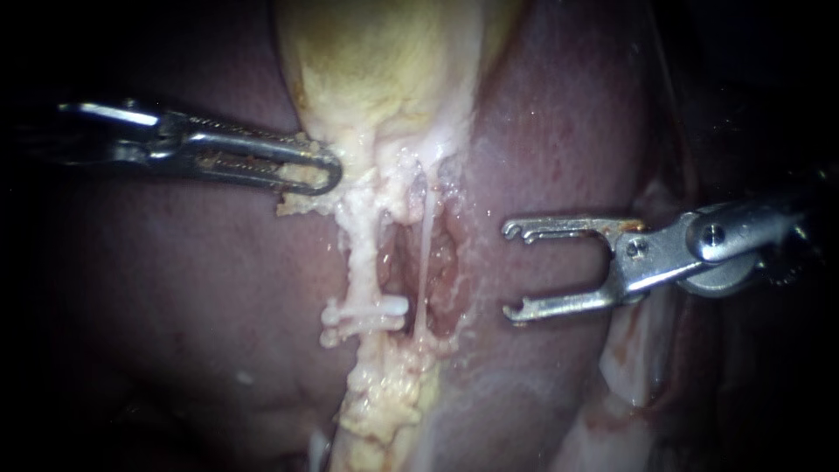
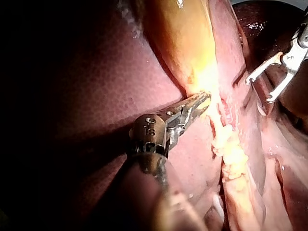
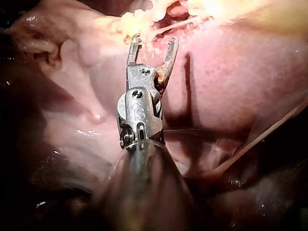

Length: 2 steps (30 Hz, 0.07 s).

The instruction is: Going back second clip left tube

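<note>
The left tube (image 1: 360, 253) is a thick whitish strand running down from the yellow gallbladder (image 1: 384, 70). White clips (image 1: 371, 308) sit across its lower part. To its right the thin pale right tube (image 1: 426, 253) crosses a raw pocket. My left instrument (image 1: 325, 175) has its jaws shut on the gallbladder's lower edge, also seen in the left wrist view (image 2: 204, 98). My right instrument (image 1: 514, 271) stands to the right of both tubes, clear of them, its forked jaws open and empty. The right wrist view shows these jaws (image 3: 154, 39) just short of the tubes.
Dark red liver (image 1: 175, 288) lies on both sides of the dissected strip. Yellowish fatty tissue (image 1: 384, 393) continues below the clips. Pale folds of tissue (image 1: 629, 367) lie under the right instrument's shaft.
</note>
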{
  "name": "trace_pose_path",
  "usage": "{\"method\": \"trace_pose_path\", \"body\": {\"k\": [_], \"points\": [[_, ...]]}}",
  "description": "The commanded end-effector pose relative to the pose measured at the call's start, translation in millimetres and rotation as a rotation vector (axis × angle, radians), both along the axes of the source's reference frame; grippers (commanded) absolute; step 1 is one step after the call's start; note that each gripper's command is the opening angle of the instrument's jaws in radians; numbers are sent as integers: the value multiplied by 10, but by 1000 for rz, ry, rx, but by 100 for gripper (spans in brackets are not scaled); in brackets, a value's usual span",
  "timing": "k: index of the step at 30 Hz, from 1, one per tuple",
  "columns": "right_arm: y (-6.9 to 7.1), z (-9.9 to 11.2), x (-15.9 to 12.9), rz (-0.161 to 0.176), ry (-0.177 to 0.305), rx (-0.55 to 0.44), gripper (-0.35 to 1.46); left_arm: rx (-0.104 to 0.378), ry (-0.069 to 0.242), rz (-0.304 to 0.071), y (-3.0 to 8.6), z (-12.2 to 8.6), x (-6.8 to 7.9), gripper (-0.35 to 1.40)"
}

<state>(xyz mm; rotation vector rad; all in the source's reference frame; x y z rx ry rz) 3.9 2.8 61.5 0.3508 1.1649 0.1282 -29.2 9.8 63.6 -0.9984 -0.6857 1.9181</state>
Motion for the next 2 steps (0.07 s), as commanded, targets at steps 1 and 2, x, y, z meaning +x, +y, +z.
{"method": "trace_pose_path", "body": {"k": [1,2], "points": [[0,0,0,-1,1,0,50,0,-1,1,0,-1,0,-35],[-1,-1,1,-5,4,3,50,0,-1,1,0,-1,0,-35]]}}
